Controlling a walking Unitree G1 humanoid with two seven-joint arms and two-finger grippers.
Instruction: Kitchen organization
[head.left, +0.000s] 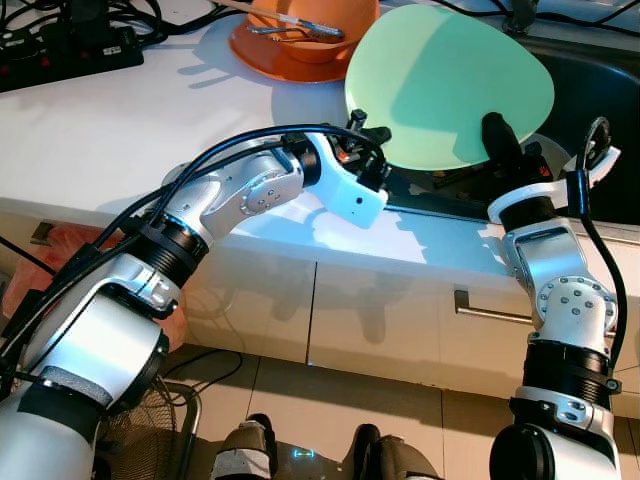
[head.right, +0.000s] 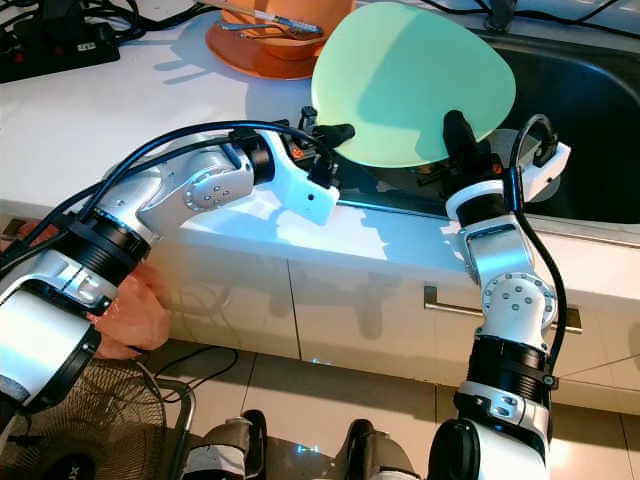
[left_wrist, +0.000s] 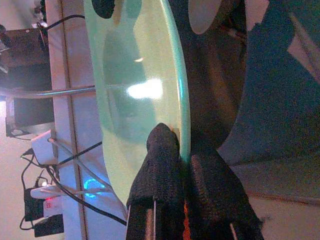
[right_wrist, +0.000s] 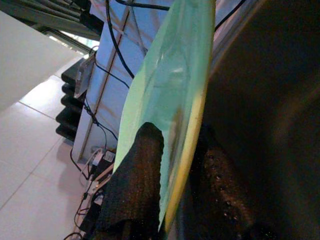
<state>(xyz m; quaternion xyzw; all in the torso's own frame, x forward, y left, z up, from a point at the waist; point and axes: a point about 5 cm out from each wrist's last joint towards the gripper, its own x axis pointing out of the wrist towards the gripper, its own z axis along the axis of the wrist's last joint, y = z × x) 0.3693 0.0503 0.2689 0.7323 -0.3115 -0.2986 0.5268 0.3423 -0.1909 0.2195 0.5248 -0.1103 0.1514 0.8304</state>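
Note:
A large pale green plate (head.left: 445, 85) is held tilted above the front edge of the dark sink (head.left: 590, 100). My left gripper (head.left: 372, 135) is shut on its lower left rim, and the left wrist view shows its black fingers (left_wrist: 160, 165) pinching the plate (left_wrist: 135, 95) edge. My right gripper (head.left: 497, 135) is shut on the lower right rim; in the right wrist view one finger (right_wrist: 137, 175) lies over the plate (right_wrist: 170, 100) face and the other behind it.
An orange bowl (head.left: 315, 25) with metal utensils stands on an orange plate (head.left: 270, 55) at the back of the white counter (head.left: 120, 130). A black power strip (head.left: 70, 45) with cables lies at the far left. Cabinet fronts with a handle (head.left: 490, 312) lie below.

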